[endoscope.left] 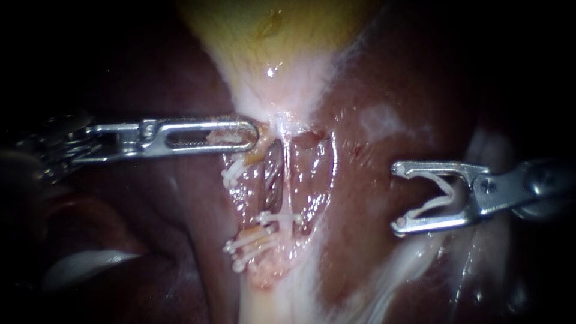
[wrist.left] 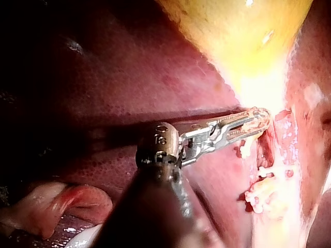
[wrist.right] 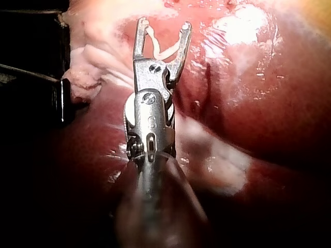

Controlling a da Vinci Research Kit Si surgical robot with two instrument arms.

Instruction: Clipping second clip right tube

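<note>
Centrally, the right tube runs as a thin pale strand down the middle of the frame, through the opened window below the gallbladder. One white clip lies across its lower part. A darker tube sits just beside it on the left, with more white clips sticking out toward the lower left.

The right instrument stands at centre right, well apart from the right tube, over the red liver. Its jaws are spread wide, and a loaded clip is seated between them, touching both. The right wrist view shows the same: the loaded clip bows between the two spread jaws of the right instrument.

The left instrument reaches in from centre left. Its jaws are clenched on pale tissue at the gallbladder's narrow end, just above the window. In the left wrist view, the left instrument has shreds of that tissue showing at its tip.
</note>
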